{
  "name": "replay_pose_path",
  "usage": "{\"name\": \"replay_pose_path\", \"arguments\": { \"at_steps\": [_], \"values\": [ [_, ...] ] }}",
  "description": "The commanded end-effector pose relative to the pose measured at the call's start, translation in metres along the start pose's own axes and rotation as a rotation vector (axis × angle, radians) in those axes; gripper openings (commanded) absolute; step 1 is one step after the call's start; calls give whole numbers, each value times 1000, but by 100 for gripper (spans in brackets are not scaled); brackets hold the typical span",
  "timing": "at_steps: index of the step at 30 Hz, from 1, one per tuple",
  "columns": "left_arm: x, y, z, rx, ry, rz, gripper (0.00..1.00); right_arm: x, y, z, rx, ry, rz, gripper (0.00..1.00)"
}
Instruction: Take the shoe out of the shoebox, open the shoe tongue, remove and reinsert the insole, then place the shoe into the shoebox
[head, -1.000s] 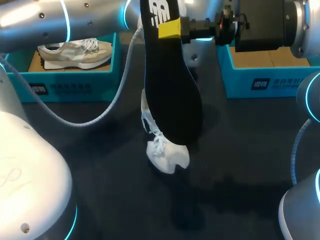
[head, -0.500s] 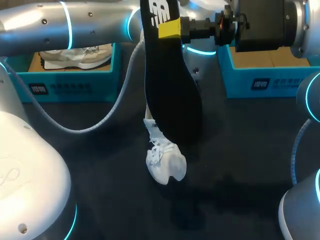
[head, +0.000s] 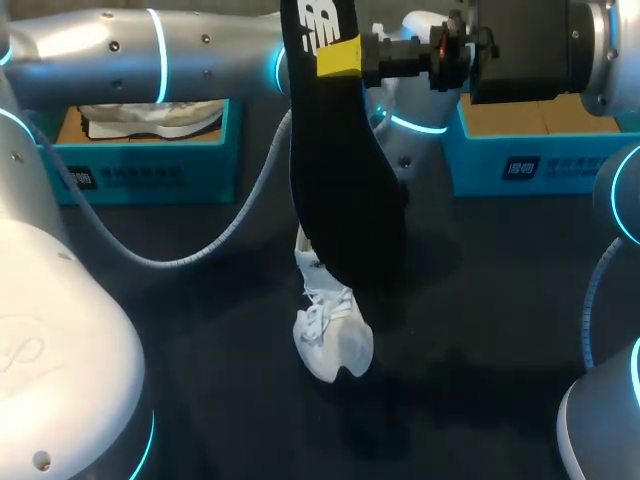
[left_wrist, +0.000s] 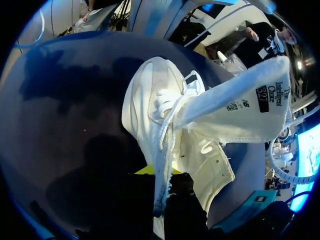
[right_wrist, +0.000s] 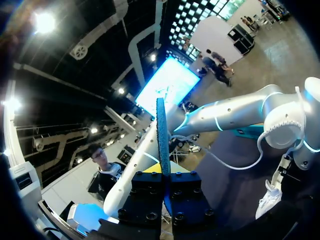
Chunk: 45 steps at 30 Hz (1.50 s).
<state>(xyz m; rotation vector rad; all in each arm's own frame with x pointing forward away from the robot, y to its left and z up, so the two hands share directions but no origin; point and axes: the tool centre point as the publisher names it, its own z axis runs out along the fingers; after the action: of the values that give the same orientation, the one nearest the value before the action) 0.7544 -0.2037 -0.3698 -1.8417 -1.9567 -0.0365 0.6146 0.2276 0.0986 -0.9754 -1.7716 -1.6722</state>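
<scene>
The right end effector (head: 338, 57) is clenched on the flat, black, elongated insole (head: 345, 190), held high over the dark bench (head: 480, 300); the left end effector (left_wrist: 159, 177) grasps the white fabric shoe (left_wrist: 150, 105) near its opening, toe pointing down, padded tongue (left_wrist: 235, 110) folded outward

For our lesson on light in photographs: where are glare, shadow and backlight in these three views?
Head view: glare streaks the left arm; the black insole looks flat; the white shoe throws a faint shadow on the table. Left wrist view: a shadow lies on the table beside the brightly lit shoe. Right wrist view: the insole is a thin edge against a bright glow.
</scene>
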Motion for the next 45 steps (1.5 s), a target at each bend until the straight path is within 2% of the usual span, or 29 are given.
{"name": "replay_pose_path", "arguments": {
  "at_steps": [1, 10, 11, 12, 13, 20, 25, 30, 37, 45],
  "values": [
    [-8, 3, 5, 8, 18, 16, 0, 0, 0, 4, -1, -1, 2, 0],
    [-11, -2, 11, 13, 29, 24, 0, 0, 0, 4, -1, -1, 2, 0],
    [-10, -2, 9, 14, 25, 26, 43, 0, 0, 4, -1, -1, 2, 0],
    [-10, -3, 8, 14, 22, 28, 81, 0, 0, 4, -1, -1, 2, 0],
    [-9, -3, 6, 12, 20, 29, 100, 0, 0, 4, -1, -1, 2, 0],
    [-1, -7, -13, 2, -40, 47, 100, 0, 0, 4, -1, -1, 2, 0],
    [4, -2, -45, 0, -125, 58, 100, 0, 0, 4, -1, -1, 2, 0],
    [9, 0, -84, -44, -211, 53, 100, 0, 0, 4, -1, -1, 2, 0],
    [18, 0, -118, -66, -358, 68, 100, 0, 0, 4, -1, -1, 2, 0],
    [26, -8, -136, -103, -514, 89, 100, 0, 0, 4, -1, -1, 2, 0]
  ]
}}
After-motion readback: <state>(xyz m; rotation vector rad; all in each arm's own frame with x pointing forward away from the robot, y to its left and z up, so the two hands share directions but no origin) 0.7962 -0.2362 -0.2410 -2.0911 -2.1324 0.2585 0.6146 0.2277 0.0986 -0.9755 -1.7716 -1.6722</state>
